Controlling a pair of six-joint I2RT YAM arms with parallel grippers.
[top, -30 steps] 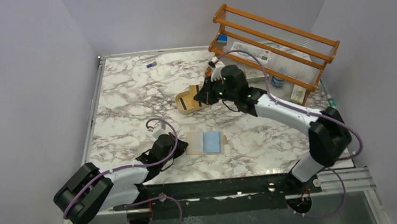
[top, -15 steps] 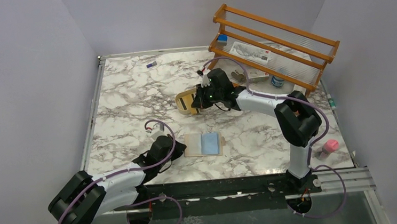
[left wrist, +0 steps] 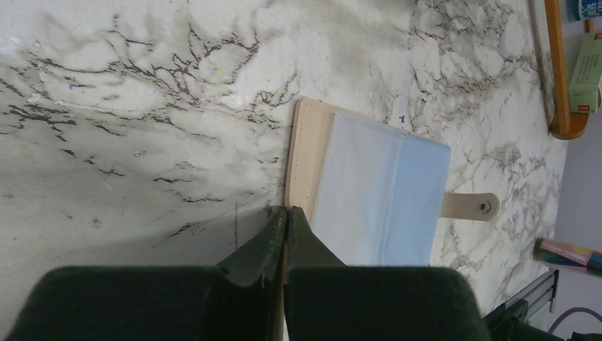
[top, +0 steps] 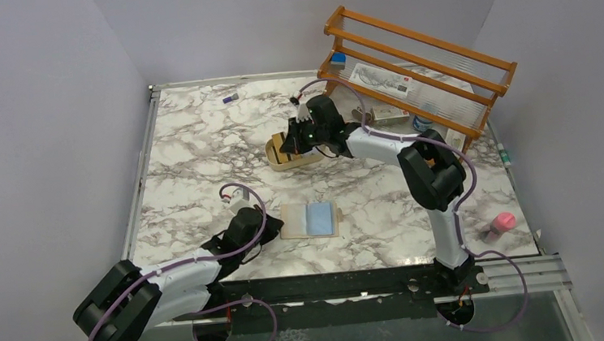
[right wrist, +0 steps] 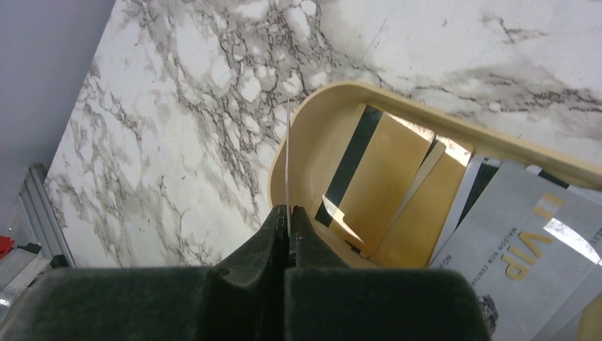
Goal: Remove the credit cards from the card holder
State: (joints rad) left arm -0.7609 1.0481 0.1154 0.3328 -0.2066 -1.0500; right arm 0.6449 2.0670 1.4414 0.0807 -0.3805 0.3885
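Your table [top: 199,146] is smooth white marble-look stone with grey veins. The card holder [left wrist: 304,142] is matt beige leather-like material, stitched at its edge; its sleeves are smooth pale plastic. The tray [right wrist: 298,142] is smooth tan plastic, the gold cards [right wrist: 387,177] glossy, the thin white card [right wrist: 287,163] plastic. The rack [top: 419,43] is orange wood.

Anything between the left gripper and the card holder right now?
Nothing visible. The left gripper, shut, sits right at the edge of the open card holder, with only bare marble table around it. Whether they touch, I cannot tell.
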